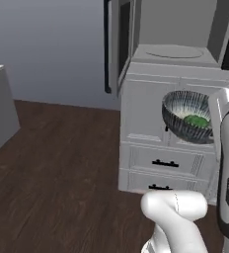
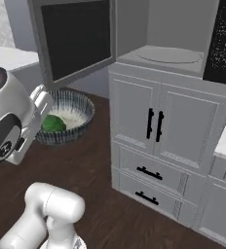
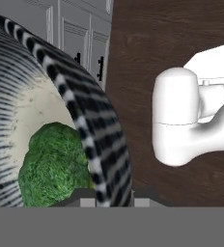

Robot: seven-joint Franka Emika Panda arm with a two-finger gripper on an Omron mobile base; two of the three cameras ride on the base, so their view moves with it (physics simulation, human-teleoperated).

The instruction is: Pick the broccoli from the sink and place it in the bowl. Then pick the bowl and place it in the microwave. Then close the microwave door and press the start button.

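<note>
**Hand view: bowl rim pinched, carried in the air before the open microwave**

Hand view shows the gripper (image 3: 113,201) closed narrowly on the rim of the bowl (image 3: 92,130), one finger tip inside the wall and one outside, at 6 o'clock of the picture. The striped rim arcs from there up to 11 o'clock. The broccoli (image 3: 53,166) lies inside the bowl on its pale floor, close against the wall near the pinched spot, at about 8 o'clock.

In the left base view the arm rises at 5 o'clock and its dark forearm stands upright along the right edge; the hand meets the bowl (image 1: 183,116) at the bowl's right side. The bowl is tilted, its mouth turned toward the camera, with the broccoli (image 1: 196,120) low in it. In the right base view the hand comes in from 9 o'clock and holds the bowl (image 2: 78,113) at its near left rim, broccoli (image 2: 52,123) beside the hand.

The bowl hangs over the dark wood floor (image 1: 62,163), in front of the panelled cabinet (image 2: 159,126) and below the level of the microwave (image 2: 169,54). The cavity stands open at 12 o'clock, its turntable bare. The microwave door (image 2: 76,36) is swung out to the left, and in the right base view its lower edge stands just above the bowl. Open floor lies to the left of the cabinet.
</note>
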